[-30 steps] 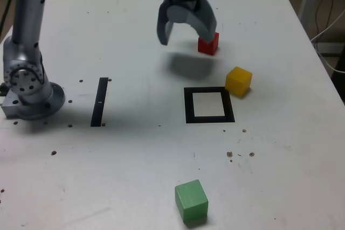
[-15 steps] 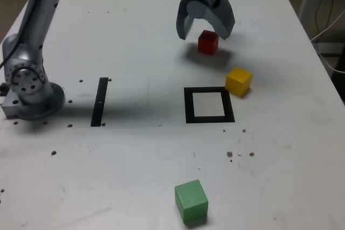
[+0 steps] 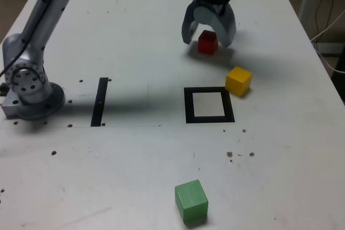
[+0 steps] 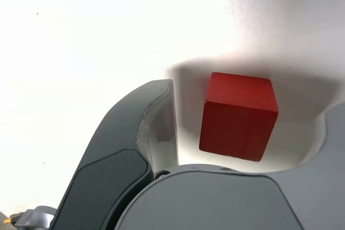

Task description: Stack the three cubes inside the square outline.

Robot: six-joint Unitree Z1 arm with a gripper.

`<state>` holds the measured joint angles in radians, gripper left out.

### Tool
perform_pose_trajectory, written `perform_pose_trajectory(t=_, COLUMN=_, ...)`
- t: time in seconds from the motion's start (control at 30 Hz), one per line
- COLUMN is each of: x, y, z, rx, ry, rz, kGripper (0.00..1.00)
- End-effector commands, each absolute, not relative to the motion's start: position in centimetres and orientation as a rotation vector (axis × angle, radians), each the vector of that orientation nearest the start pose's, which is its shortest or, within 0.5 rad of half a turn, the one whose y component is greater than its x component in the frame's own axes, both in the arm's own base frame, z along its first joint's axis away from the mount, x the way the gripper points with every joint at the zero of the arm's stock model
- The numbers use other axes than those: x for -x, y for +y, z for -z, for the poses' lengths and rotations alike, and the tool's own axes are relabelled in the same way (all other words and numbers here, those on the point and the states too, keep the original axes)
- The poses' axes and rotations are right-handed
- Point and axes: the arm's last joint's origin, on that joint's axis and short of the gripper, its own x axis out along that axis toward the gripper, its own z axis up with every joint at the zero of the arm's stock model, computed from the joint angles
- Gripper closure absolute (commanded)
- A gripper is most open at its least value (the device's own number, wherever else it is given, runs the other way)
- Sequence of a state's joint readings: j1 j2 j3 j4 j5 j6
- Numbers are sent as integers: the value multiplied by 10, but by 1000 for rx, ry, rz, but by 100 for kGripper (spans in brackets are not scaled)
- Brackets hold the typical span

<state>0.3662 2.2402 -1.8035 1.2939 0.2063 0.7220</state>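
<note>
The red cube (image 3: 207, 43) rests on the white table at the back, right of centre in the exterior view. My gripper (image 3: 207, 40) is lowered over it, open, one finger on each side. In the wrist view the red cube (image 4: 239, 116) sits between the fingers (image 4: 156, 127) with a visible gap, untouched. The yellow cube (image 3: 238, 81) lies just off the far right corner of the square outline (image 3: 188, 105), whose white centre is bare. The green cube (image 3: 191, 201) lies alone near the front edge.
A thin black strip (image 3: 99, 101) lies to the exterior view's left of the outline. The arm's grey base (image 3: 29, 87) stands at the left edge. Small dark specks dot the table. Cables hang past the right edge.
The gripper moved toward the exterior view's right and came down, from beside the red cube to straddling it. Its jaws have narrowed slightly. No cube has moved.
</note>
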Motion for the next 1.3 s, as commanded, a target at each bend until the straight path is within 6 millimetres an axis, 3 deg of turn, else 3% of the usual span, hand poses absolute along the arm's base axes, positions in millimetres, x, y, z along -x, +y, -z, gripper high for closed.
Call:
perform_pose_trajectory(t=0.0, x=-391, y=157, z=-221, rx=-384, ry=1796, rz=217, kGripper=26)
perform_pose_trajectory(t=0.23, x=-395, y=152, z=-223, rx=-407, ry=1812, rz=199, kGripper=59)
perform_pose_trajectory(t=0.33, x=-395, y=150, z=-224, rx=-412, ry=1815, rz=201, kGripper=67)
perform_pose_trajectory(t=1.27, x=-398, y=145, z=-222, rx=-412, ry=1833, rz=227, kGripper=69)
